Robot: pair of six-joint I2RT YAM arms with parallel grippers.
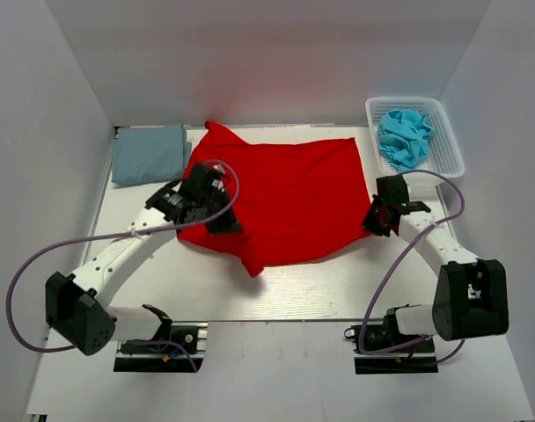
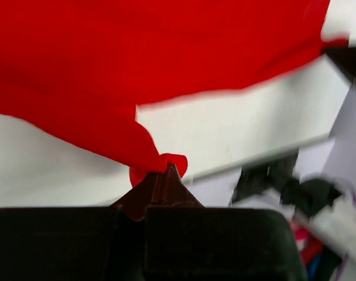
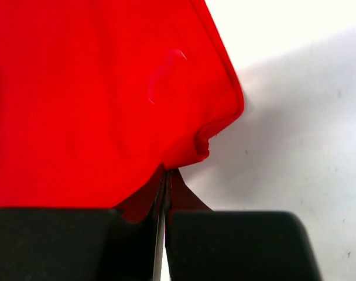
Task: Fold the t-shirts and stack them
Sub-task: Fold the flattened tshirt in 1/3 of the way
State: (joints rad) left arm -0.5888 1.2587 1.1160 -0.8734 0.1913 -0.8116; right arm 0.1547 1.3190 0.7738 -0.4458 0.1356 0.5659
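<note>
Cloth of red t-shirt (image 1: 289,198) spread wide, near edge bunched; left tool (image 1: 222,221), right tool (image 1: 371,224) each clenched on its edge.

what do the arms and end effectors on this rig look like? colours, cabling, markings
Both match. The left arm and right arm have white links, black joint housings and black base mounts. A lilac cable loops loosely outside each arm. The left end effector and right end effector are black, with blocky bodies and dark fingers tapering to points. No markings are legible.
</note>
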